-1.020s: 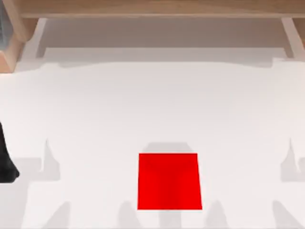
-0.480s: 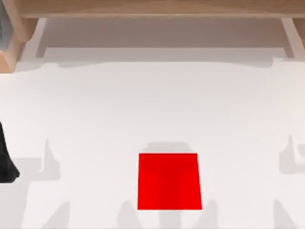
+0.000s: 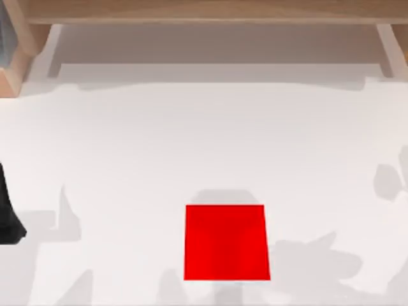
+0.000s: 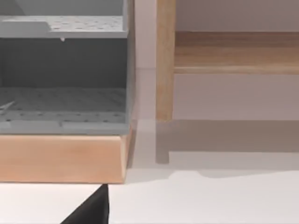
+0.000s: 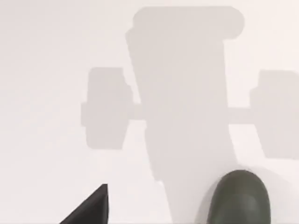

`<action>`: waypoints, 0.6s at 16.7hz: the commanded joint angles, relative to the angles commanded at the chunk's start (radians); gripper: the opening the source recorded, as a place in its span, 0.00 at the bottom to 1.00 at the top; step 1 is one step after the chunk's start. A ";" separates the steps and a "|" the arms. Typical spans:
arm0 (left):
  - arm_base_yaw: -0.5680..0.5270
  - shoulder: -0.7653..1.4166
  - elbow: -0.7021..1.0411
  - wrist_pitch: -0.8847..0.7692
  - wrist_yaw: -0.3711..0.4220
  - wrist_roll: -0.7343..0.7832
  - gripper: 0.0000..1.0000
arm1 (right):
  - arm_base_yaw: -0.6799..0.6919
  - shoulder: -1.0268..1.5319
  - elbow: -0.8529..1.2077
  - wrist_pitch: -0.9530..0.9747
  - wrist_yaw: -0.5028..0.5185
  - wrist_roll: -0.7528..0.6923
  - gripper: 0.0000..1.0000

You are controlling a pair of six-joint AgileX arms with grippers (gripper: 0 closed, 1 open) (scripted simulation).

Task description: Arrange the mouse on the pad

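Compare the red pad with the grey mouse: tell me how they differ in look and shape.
The pad is bright red; the mouse is dark grey. The pad is a flat square with straight edges; the mouse, seen in part in the right wrist view, is rounded and bulging. Both are plain and unmarked, with white table around each, so the mouse is not on the pad.

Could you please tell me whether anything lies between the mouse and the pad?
Nothing visible: the pad lies bare on the white table. The mouse sits by the right gripper; the stretch between isn't shown. The left arm is parked at the table's left.
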 joint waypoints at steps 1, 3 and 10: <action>0.000 0.000 0.000 0.000 0.000 0.000 1.00 | -0.004 0.089 0.052 -0.053 0.000 0.021 1.00; 0.000 0.000 0.000 0.000 0.000 0.000 1.00 | -0.008 0.241 0.141 -0.160 -0.003 0.060 1.00; 0.000 0.000 0.000 0.000 0.000 0.000 1.00 | -0.018 0.495 0.272 -0.389 -0.015 0.126 1.00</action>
